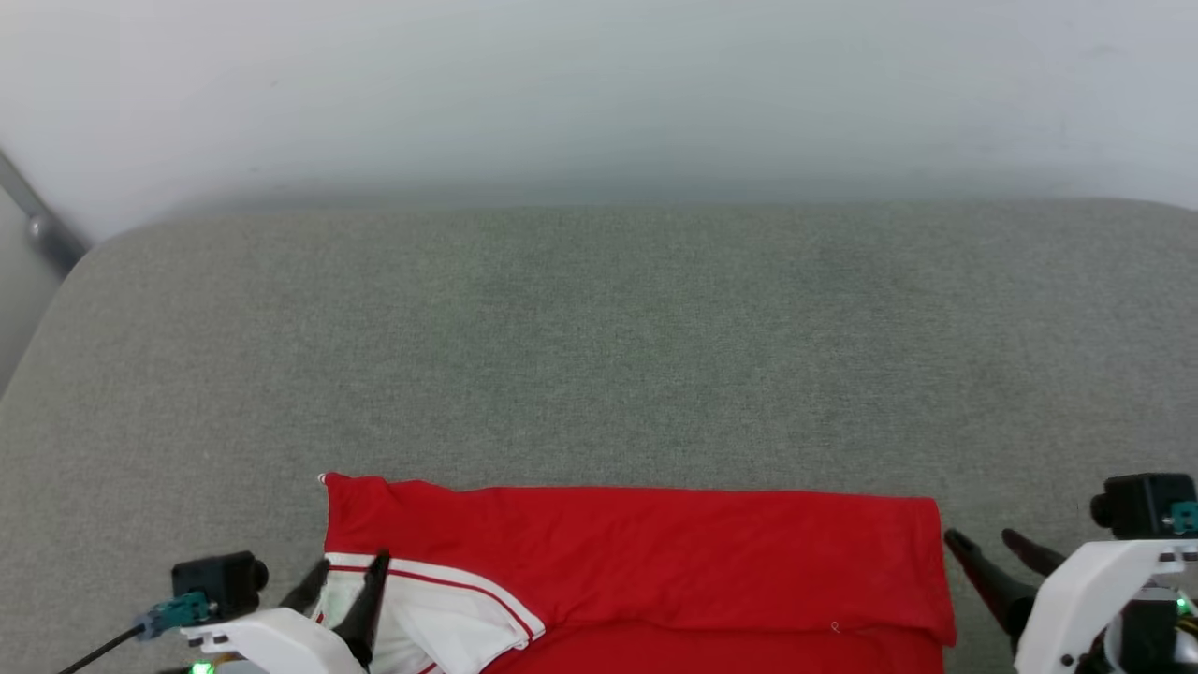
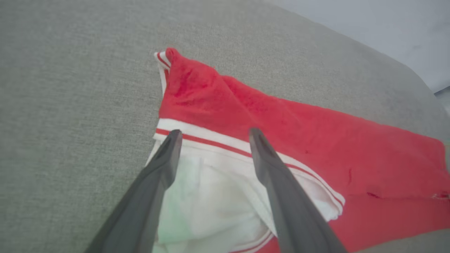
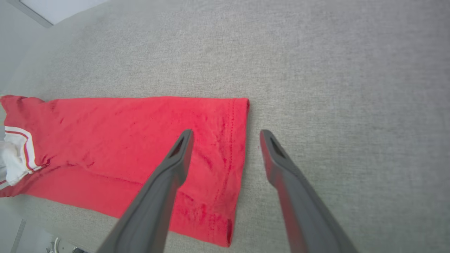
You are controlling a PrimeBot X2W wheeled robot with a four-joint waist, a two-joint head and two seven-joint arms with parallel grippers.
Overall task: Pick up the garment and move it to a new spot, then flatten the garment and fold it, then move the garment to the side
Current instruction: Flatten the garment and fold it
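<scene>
The garment (image 1: 655, 552) lies folded into a long red band at the near edge of the grey surface, with a white sleeve (image 1: 440, 622) and its red-and-white trim at the left end. My left gripper (image 1: 348, 573) hovers open over that sleeve end; in the left wrist view its fingers (image 2: 165, 165) straddle the striped trim of the garment (image 2: 281, 140) with nothing clamped. My right gripper (image 1: 987, 543) stands open just off the garment's right edge. In the right wrist view one finger (image 3: 175, 165) is over the red hem of the garment (image 3: 123, 140), the other over bare cushion.
The grey fabric surface (image 1: 599, 356) stretches far behind the garment to a pale wall (image 1: 599, 84). Its left corner is rounded, with a grey bar (image 1: 37, 225) beside it. The near edge of the surface shows in the right wrist view (image 3: 52, 225).
</scene>
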